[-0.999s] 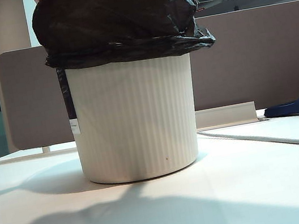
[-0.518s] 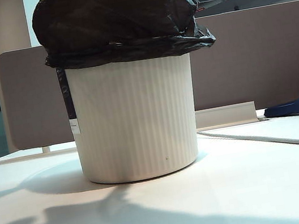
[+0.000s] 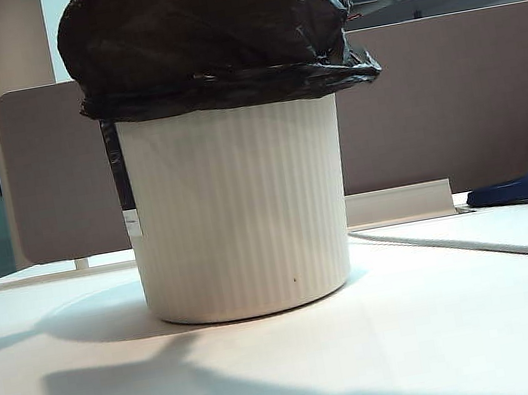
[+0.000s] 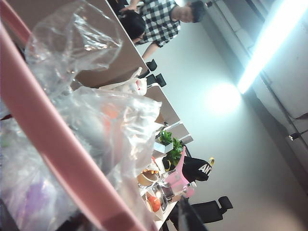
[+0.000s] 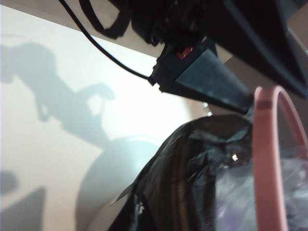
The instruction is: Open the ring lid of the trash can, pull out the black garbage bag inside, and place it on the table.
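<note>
Left claw: shown itself only in the right wrist view; the ring lid [image 4: 53, 144] is seen hard against its camera, so whether it is gripped cannot be told.
Right claw: only its fingertips are seen, against the black garbage bag [image 5: 192, 173]; jaws are read as fully closed, nothing visibly held.
Trash can [image 3: 241, 211]: stood upright mid-table [image 3: 468, 326], bag bulging over the rim.
Done: the pink ring appears raised off the rim.
Left: the bag is yet to be pulled out and laid on the table.
Hidden: both arms are cut off above the exterior view; clear plastic [image 4: 96, 120] blocks the left wrist view.
</note>
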`<action>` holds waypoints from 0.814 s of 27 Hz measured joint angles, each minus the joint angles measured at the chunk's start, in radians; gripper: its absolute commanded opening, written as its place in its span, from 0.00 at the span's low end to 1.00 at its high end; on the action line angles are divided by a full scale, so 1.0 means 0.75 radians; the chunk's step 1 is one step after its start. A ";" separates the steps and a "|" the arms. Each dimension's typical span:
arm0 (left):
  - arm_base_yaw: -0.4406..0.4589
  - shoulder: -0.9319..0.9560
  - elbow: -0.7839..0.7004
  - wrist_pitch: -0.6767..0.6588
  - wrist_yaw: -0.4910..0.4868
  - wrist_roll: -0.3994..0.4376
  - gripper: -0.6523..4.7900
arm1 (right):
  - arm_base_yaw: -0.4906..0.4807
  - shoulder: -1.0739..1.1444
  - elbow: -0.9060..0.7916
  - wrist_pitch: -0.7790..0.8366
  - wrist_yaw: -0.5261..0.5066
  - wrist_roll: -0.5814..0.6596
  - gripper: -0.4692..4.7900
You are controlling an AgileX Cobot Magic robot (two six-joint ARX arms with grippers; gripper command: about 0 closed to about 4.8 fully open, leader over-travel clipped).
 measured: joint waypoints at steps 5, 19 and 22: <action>-0.001 0.000 0.000 0.004 -0.001 -0.003 0.52 | 0.003 0.002 0.003 0.009 0.010 -0.066 0.09; -0.021 0.000 0.000 0.090 0.000 -0.035 0.52 | 0.034 0.128 0.034 0.014 0.180 -0.367 0.09; -0.021 0.000 0.000 0.090 0.000 -0.035 0.52 | 0.043 0.159 0.034 0.017 0.225 -0.439 0.09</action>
